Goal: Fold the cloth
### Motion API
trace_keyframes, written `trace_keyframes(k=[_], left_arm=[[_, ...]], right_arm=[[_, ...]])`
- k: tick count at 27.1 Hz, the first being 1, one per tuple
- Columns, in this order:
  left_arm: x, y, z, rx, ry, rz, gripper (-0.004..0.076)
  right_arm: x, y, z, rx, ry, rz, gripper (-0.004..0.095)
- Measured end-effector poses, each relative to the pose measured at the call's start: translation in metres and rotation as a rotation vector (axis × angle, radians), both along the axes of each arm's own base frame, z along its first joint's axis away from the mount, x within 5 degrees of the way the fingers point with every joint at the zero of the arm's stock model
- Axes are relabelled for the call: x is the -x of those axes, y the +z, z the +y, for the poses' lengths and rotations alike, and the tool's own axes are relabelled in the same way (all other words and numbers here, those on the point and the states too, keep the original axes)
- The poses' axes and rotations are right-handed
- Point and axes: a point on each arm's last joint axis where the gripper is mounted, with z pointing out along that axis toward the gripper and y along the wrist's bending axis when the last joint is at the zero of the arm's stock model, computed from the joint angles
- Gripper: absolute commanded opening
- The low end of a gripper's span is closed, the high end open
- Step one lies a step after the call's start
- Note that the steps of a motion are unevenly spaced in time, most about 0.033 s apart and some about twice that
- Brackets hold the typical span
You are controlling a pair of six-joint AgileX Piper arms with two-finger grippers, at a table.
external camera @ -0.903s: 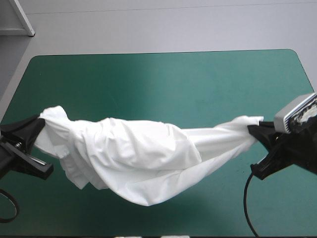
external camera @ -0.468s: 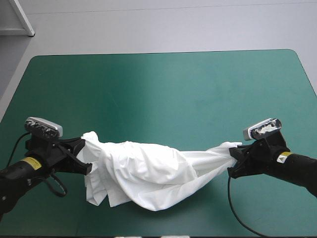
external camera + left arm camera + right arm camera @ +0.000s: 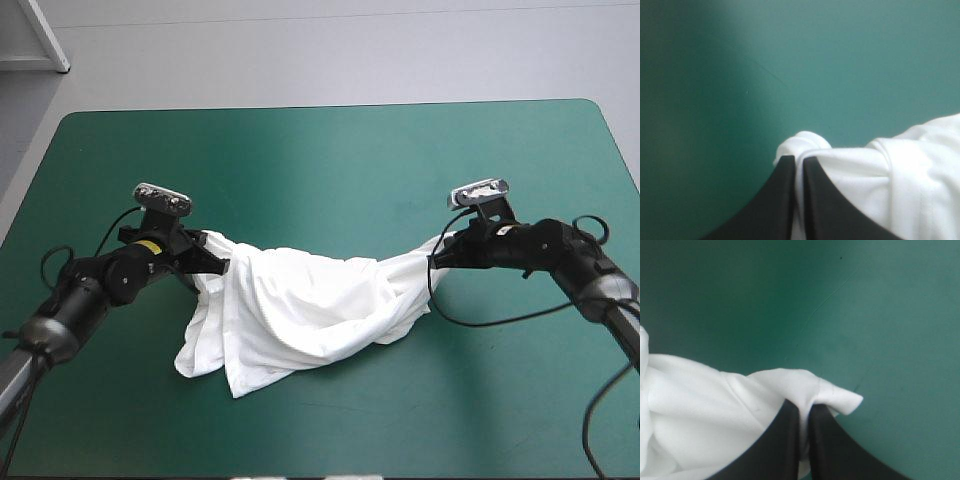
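- Labels first: one small yellow sticker (image 3: 150,245) on the left arm's wrist, left of the high frame's centre. Its print is too small to read. No other writing to make out on the arms or the cloth.
- Left arm comes in from the lower left corner of the high frame and slants up toward the middle, with the left gripper (image 3: 220,265) pointing right, low over the teal-green cover (image 3: 330,160).
- Right arm enters from the right edge, bends, and reaches leftward. The right gripper (image 3: 438,258) sits right of centre, at about the same height in the frame as its partner.
- Both grippers face each other across the middle of the table, well apart.
- Between them is the T-shirt (image 3: 300,310), white and crumpled, strung from one gripper to the other and sagging toward the lower middle of the frame. Its lower folds look to lie on the cover.
- Left wrist view: the black fingers (image 3: 782,200) are nearly together, pinching a bunched knob of white fabric that pokes out just past the tips.
- Right wrist view: same story, the fingers (image 3: 785,440) are all but meeting, clamping a fold of the shirt, with a small flap of it spilling over the tips.
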Motion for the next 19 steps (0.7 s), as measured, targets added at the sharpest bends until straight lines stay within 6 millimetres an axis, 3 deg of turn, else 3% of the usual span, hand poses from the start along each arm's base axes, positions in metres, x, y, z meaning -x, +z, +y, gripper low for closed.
trace_keyframes(k=[3,5,10,13,17,19], left_arm=[[-0.025,-0.010,-0.004,-0.032,-0.008,0.014,0.0024],[-0.038,-0.015,-0.007,-0.037,-0.009,0.030,0.0057],[-0.060,-0.019,-0.012,-0.015,0.002,0.055,0.0253],[-0.062,-0.016,-0.013,-0.017,-0.002,0.050,0.0376],[-0.056,-0.005,-0.011,-0.046,-0.024,0.050,0.0384],[-0.039,0.014,-0.009,-0.048,-0.041,0.048,0.0384]], right_arm=[[-0.029,-0.004,0.004,0.005,-0.005,-0.003,0.0096],[-0.043,-0.006,0.006,0.009,-0.004,-0.007,0.0218],[-0.063,-0.005,0.008,0.021,-0.004,-0.030,0.0481],[-0.067,-0.002,0.005,0.031,-0.017,-0.062,0.0513],[-0.065,0.010,-0.011,0.034,-0.057,-0.087,0.0506],[-0.052,0.028,-0.018,0.025,-0.053,-0.100,0.0483]])
